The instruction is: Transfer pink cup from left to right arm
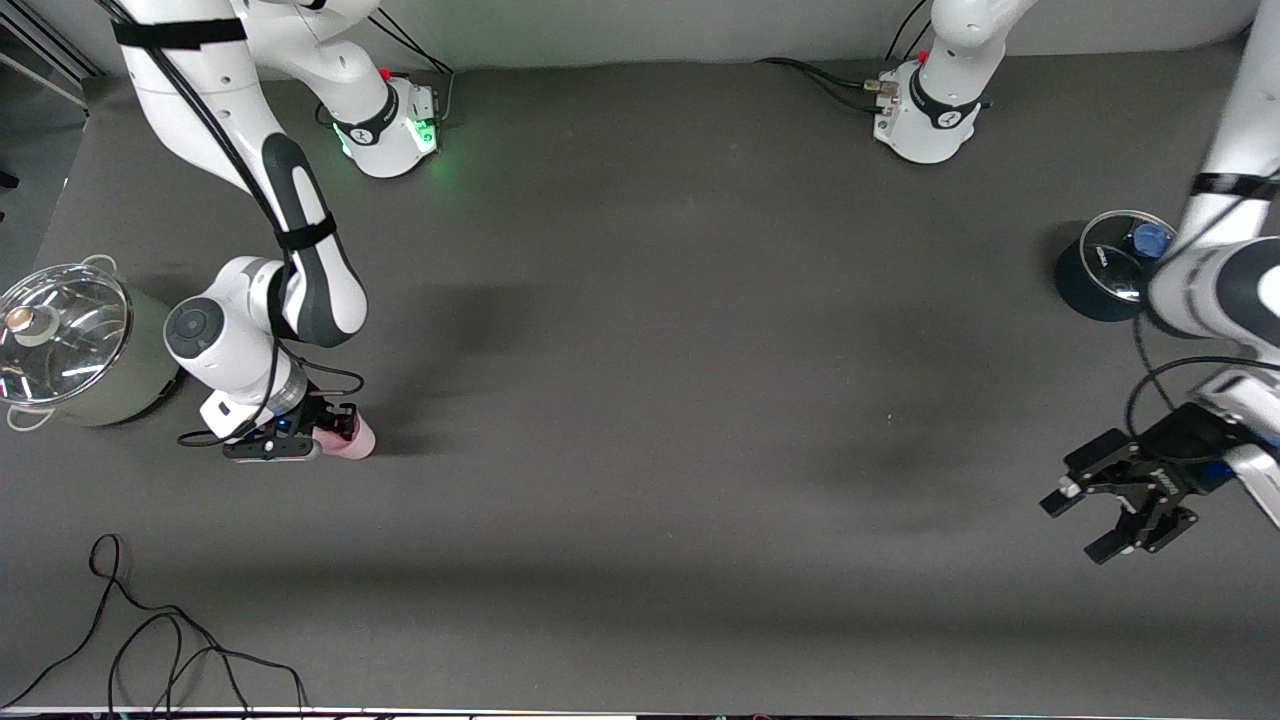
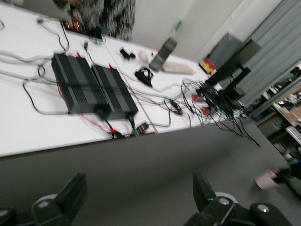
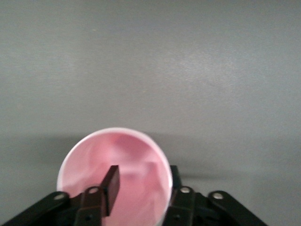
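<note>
One pink cup (image 1: 352, 438), two pots (image 1: 70, 345)

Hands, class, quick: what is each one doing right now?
Left hand: open, holding nothing.
Right hand: one finger inside the pink cup, one outside; grip cannot be told.

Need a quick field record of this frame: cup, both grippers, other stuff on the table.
pink cup: on the table at the right arm's end, nearer the front camera than the steel pot
right gripper: down at the cup, one finger inside the rim, one outside; grip cannot be judged
left gripper: open, empty, over bare table at the left arm's end, moving
steel pot: glass lid on, beside the right arm
dark pot: glass lid on, left arm's end
cable: loose, near the front edge
</note>
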You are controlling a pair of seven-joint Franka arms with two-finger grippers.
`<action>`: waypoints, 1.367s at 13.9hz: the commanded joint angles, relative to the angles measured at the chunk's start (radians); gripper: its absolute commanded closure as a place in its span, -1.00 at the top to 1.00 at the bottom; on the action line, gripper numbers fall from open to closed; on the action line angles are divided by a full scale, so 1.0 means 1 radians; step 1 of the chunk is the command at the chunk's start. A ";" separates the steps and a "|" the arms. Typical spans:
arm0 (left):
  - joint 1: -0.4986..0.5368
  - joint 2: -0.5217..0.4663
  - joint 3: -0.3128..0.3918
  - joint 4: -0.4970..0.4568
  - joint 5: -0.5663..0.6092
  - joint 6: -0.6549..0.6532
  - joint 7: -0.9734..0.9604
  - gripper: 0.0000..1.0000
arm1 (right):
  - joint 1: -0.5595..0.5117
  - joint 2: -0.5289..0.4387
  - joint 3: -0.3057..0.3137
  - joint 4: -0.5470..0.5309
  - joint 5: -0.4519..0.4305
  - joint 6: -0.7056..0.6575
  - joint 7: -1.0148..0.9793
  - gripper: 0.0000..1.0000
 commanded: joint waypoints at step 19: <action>-0.015 -0.427 0.030 0.160 0.899 -0.940 -0.967 1.00 | 0.008 -0.265 -0.299 0.677 -0.132 -1.099 0.103 1.00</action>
